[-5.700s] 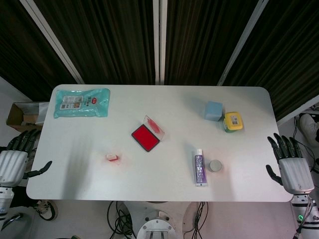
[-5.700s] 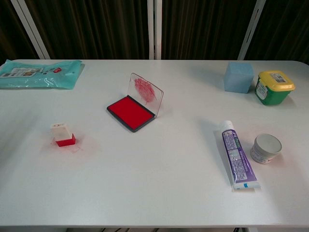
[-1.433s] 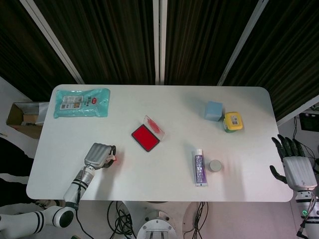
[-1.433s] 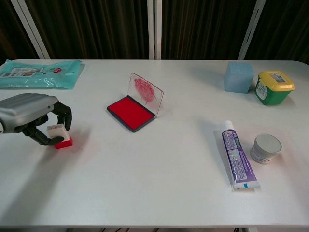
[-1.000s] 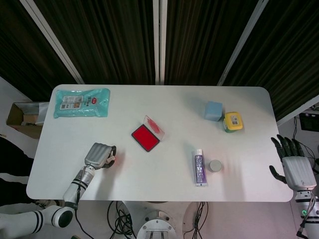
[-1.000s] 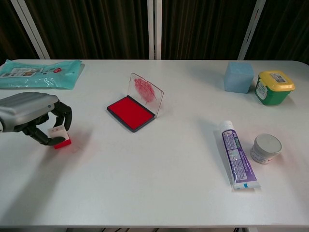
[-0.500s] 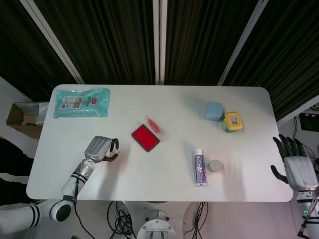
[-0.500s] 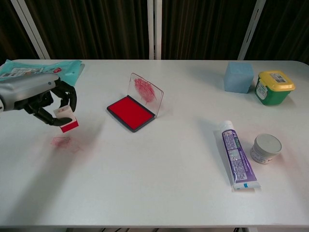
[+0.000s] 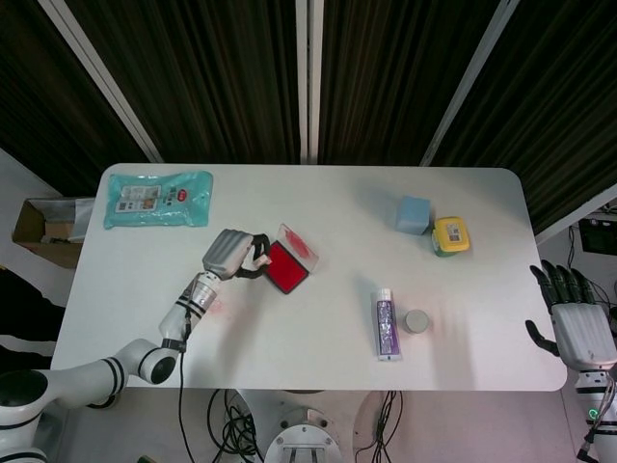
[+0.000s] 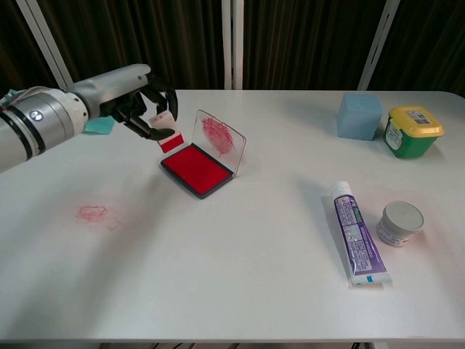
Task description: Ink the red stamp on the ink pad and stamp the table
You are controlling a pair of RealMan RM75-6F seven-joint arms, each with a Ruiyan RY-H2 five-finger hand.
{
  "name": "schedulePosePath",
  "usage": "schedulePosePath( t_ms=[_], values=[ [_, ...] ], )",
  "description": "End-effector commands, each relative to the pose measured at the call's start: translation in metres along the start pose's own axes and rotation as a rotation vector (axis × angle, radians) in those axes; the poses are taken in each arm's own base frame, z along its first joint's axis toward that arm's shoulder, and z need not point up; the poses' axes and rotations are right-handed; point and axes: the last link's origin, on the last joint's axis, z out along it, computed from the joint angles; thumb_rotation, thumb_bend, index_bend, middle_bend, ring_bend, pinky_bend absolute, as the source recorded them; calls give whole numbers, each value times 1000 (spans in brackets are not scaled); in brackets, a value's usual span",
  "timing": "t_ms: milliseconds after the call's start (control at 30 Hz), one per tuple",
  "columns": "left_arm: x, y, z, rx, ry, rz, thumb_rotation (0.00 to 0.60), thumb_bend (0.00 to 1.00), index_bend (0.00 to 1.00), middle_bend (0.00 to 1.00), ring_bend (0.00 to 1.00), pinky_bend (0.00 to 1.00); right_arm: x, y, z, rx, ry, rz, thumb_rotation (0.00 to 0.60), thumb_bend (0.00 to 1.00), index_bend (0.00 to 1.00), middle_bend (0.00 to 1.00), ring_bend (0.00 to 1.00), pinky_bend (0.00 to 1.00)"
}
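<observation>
Stamp, red [image 10: 166,136]: pinched in the fingers of the left hand [image 10: 138,98], carried clear of the tabletop [image 10: 240,262] and now poised just over the left corner of the open ink pad [image 10: 197,169], where half a second ago it hung above the faint red smudge [image 10: 92,213] at the left; inking looks to be the step about to begin, with no fresh print made yet. Right hand [image 9: 576,328]: fingers spread, holding nothing, off the tabletop's right edge, placed much as in the earlier frames.
</observation>
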Motion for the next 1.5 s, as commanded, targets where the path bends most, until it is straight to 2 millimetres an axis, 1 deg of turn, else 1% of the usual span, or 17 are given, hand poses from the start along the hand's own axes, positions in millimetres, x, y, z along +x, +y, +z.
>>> schedulePosePath(
  t_ms=[33,200,400,500,600,1067,1233,1367,1500],
  values=[
    [-17,12,23,-6,-45,-39,600,338,555,668,1000,1000,0,0,0,-2,0,-2,600,237,0,0,0,0],
    [-32,16,35,-1,-83,-28,600,338,555,668,1000,1000,-1,4,0,-13,-10,-2,600,237,0,0,0,0],
    [-38,18,47,-4,-89,8,600,339,556,669,1000,1000,-1,6,1,-19,-12,-8,600,237,0,0,0,0],
    [-44,15,49,6,-108,10,600,339,556,670,1000,1000,1,9,1,-29,-7,-9,600,236,0,0,0,0],
    [-50,12,49,14,-117,27,600,339,557,671,1000,1000,-2,11,2,-38,-23,-9,600,237,0,0,0,0],
    [-64,5,56,47,-152,23,600,339,560,672,1000,1000,-13,10,4,-37,-65,-5,600,237,0,0,0,0],
    [-60,4,58,46,-133,13,600,340,562,672,1000,1000,-12,12,4,-38,-58,-3,600,237,0,0,0,0],
    [-49,6,61,36,-113,-15,600,339,562,672,1000,1000,-12,13,4,-40,-61,1,600,237,0,0,0,0],
    [-36,6,57,22,-96,-29,600,339,562,673,1000,1000,-13,10,6,-31,-60,8,600,236,0,0,0,0]
  ],
)
